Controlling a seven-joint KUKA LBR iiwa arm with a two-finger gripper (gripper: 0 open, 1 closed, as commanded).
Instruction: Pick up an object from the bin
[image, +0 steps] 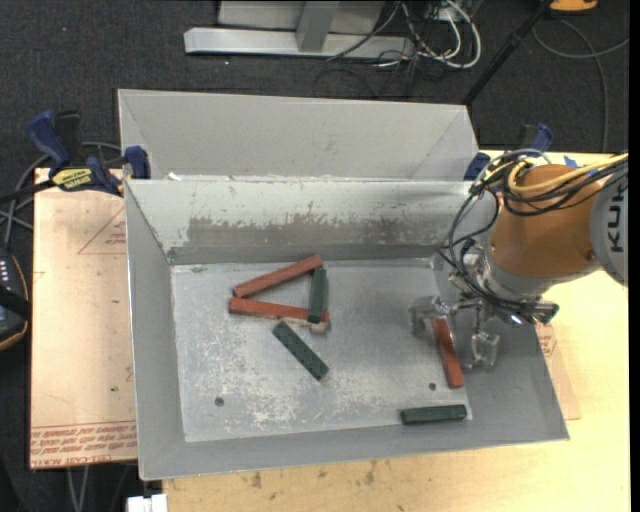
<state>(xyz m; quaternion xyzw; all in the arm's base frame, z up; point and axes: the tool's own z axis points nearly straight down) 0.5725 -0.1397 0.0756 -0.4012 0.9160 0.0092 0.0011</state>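
My gripper is low over the right part of the bin floor, open. Its two fingers stand on either side of a short red bar, which lies on the floor and points toward the front. The bar's near end sticks out past the fingers; its far end is hidden under the gripper. A dark green bar lies flat near the front wall, just below the gripper and apart from it.
In the left middle of the bin two long red bars and a dark green bar lie touching in a triangle. Another dark green bar lies just in front of them. The orange-covered arm hangs over the right wall.
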